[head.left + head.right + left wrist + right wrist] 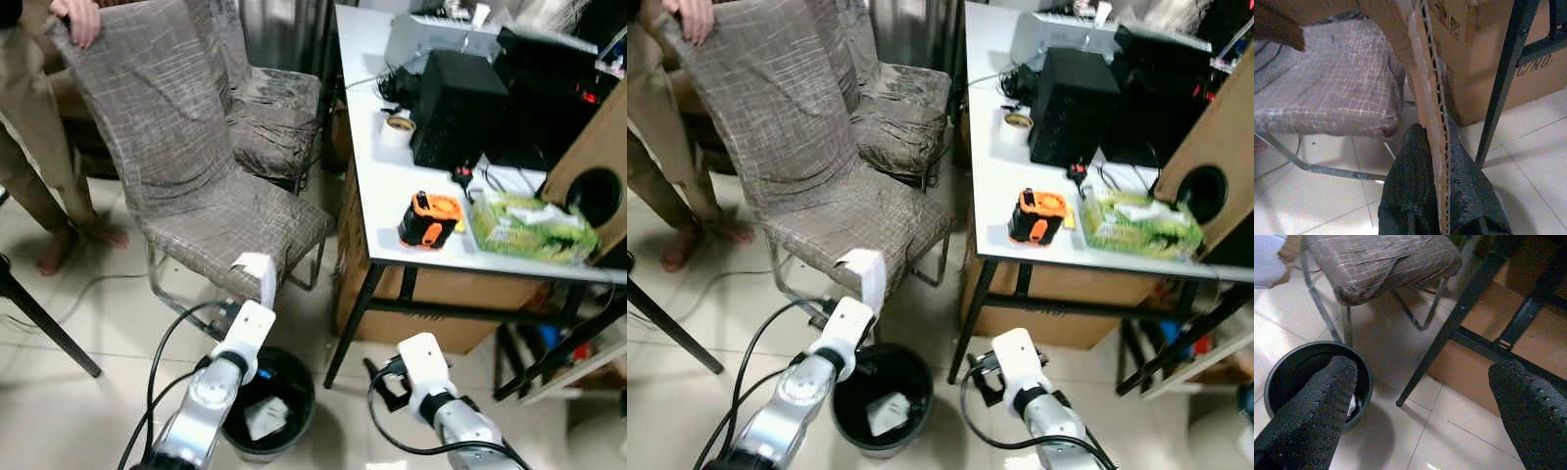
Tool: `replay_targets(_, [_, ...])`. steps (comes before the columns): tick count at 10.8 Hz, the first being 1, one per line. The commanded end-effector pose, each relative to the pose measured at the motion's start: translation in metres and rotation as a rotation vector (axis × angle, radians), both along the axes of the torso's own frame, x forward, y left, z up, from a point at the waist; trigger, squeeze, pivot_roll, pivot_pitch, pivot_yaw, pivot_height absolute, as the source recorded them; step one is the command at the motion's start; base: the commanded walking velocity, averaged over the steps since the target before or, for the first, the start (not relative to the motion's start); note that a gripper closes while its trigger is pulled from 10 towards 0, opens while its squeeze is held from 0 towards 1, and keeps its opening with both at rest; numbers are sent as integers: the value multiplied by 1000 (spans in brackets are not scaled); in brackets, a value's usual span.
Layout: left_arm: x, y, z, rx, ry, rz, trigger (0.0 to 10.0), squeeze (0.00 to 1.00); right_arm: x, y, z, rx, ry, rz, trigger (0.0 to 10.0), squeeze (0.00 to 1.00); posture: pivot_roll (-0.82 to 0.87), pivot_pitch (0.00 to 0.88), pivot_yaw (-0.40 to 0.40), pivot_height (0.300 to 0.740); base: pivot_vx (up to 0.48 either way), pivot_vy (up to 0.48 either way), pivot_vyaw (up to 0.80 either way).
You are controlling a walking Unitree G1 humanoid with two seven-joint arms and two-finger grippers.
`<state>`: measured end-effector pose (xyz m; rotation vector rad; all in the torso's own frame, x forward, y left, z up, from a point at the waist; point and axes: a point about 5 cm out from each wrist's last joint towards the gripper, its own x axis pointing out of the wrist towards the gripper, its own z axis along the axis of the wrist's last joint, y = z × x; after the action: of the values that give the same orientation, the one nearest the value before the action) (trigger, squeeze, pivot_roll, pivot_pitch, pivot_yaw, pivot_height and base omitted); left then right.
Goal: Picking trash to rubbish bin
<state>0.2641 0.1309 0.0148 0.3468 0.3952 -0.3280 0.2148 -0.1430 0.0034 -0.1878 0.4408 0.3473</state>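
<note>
Pinching an upright cardboard strip [1431, 98] lengthwise, left end effector [1437, 196] hovers above the bin [294, 377]; right end effector [1422, 401] gapes wide.

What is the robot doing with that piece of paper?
The robot is tidying up trash. Its left gripper is shut on a strip of cardboard, holding it up by the front edge of the chair, just above the black bin on the floor. The bin already has some white trash inside. The right gripper is open and holds nothing, low beside the table leg. A person's hand rests on the chair back.
</note>
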Motion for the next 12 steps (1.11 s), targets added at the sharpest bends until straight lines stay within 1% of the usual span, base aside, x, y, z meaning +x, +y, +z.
replay_targets(1, [1, -5, 0, 3, 2, -28, 10000, 0, 1, -8, 4, -10, -12, -33, 10000, 0, -109, 0, -69, 740, 0, 0, 0])
replay_targets(2, [3, -5, 2, 23, -2, -70, 10000, 0, -4, -12, 7, -8, -26, -56, 10000, 0, -126, 0, -26, 740, 0, 0, 0])
replay_targets(3, [8, -5, 5, 50, -8, -101, 10000, 0, -8, -10, 10, -7, -30, -41, 10000, 0, -130, 0, 0, 740, 0, 0, 0])
replay_targets(4, [15, -4, 6, 62, 13, -106, 10000, 0, -8, -4, 15, -7, -34, 36, 10000, 0, -131, 4, 5, 740, 0, 0, 0])
replay_targets(5, [19, -3, 6, 71, 27, -110, 10000, 0, -6, 0, 19, -11, -37, 80, 10000, 0, -138, 19, -3, 740, 0, 0, 0])
replay_targets(6, [26, -1, 4, 90, 61, -101, 10000, 0, -2, 3, 28, -33, -47, 147, 10000, 0, -141, 46, -16, 740, 0, 0, 0])
replay_targets(7, [32, -1, 0, 102, 122, -120, 10000, 0, 0, 5, 35, -57, -40, 213, 10000, 0, -147, 58, -21, 740, 0, 0, 0])
replay_targets(8, [33, -4, -6, 130, 185, -158, 10000, 0, -1, 7, 39, -83, -19, 278, 10000, 0, -157, 81, -21, 740, 0, 0, 0])
replay_targets(9, [34, -5, -10, 134, 219, -161, 10000, 0, -3, 6, 42, -83, 3, 303, 10000, 0, -164, 91, -22, 740, 0, 0, 0])
replay_targets(10, [37, -6, -11, 180, 222, -182, 10000, 0, -7, 4, 46, -61, 23, 310, 10000, 0, -178, 118, -23, 740, 0, 0, 0])
replay_targets(11, [38, -7, -11, 167, 222, -176, 10000, 0, -10, 4, 48, -44, 33, 313, 10000, 0, -190, 135, -26, 740, 0, 0, 0])
replay_targets(12, [40, -9, -11, 181, 224, -178, 10000, 0, -15, 5, 51, -19, 45, 319, 10000, 0, -199, 152, -27, 740, 0, 0, 0])
